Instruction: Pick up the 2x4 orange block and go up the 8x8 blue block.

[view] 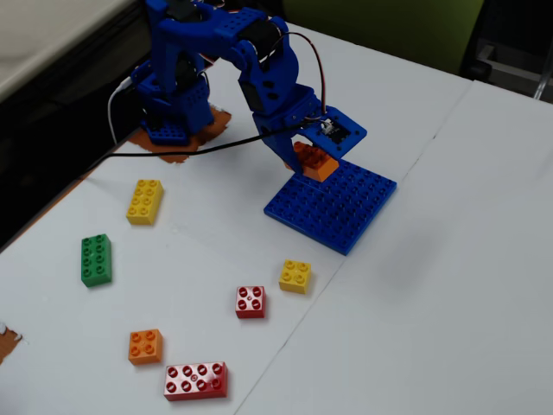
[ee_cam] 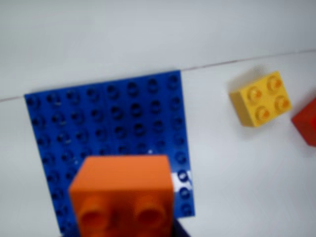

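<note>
Gripping the oblong orange plastic brick (view: 313, 162), your blue gripper (view: 304, 166) holds it over the flat blue studded plate's (view: 333, 204) far-left corner.

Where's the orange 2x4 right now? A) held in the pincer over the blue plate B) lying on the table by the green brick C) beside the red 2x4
A: the 2x4 orange block sits in the pincer above a corner of the 8x8 blue block.

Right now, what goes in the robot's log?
gripper: shut on orange block | place: over blue plate near its corner | block: not yet released
</note>
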Controlling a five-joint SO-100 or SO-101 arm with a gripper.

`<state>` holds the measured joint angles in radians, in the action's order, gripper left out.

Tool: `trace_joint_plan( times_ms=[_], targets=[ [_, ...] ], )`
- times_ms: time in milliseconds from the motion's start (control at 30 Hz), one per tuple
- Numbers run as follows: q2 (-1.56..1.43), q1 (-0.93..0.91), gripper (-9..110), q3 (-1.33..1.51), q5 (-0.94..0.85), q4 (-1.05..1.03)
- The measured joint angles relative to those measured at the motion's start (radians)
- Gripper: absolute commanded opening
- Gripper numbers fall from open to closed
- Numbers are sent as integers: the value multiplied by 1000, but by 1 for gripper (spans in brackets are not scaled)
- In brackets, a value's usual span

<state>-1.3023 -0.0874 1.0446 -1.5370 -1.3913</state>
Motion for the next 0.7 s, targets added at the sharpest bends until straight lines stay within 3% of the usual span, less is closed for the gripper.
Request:
trace_joint_plan(
  times_ms=[233,700],
  targets=[
    [137,15,0,-245,-43,-81],
    [161,44,0,-284,12,-195]
  ],
)
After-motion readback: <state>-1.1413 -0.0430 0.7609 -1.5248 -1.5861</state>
